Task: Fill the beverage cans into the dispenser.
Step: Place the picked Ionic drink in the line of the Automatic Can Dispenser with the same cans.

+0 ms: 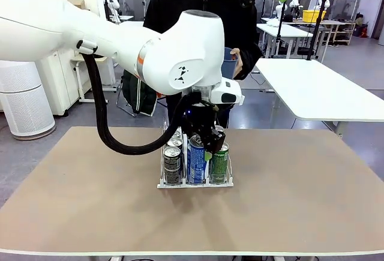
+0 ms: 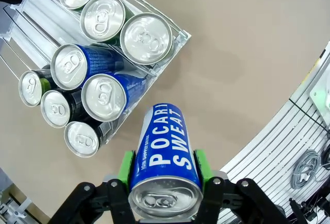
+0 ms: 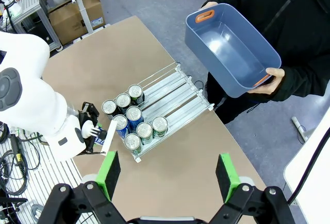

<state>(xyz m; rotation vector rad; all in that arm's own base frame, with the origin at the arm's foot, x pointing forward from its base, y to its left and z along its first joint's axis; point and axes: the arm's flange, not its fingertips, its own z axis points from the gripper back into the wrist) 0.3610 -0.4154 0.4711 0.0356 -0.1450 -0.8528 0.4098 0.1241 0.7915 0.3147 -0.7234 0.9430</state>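
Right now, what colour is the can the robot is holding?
Blue with white lettering and a silver top; the left wrist view shows the held can best, between the green pads.

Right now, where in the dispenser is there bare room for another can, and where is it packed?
The dispenser is packed at its robot-side end, where cans stand bunched in all three lanes. The lanes lie bare from there to the end near the person's blue bin. The left gripper holds a blue can. Open tabletop flanks the rack.
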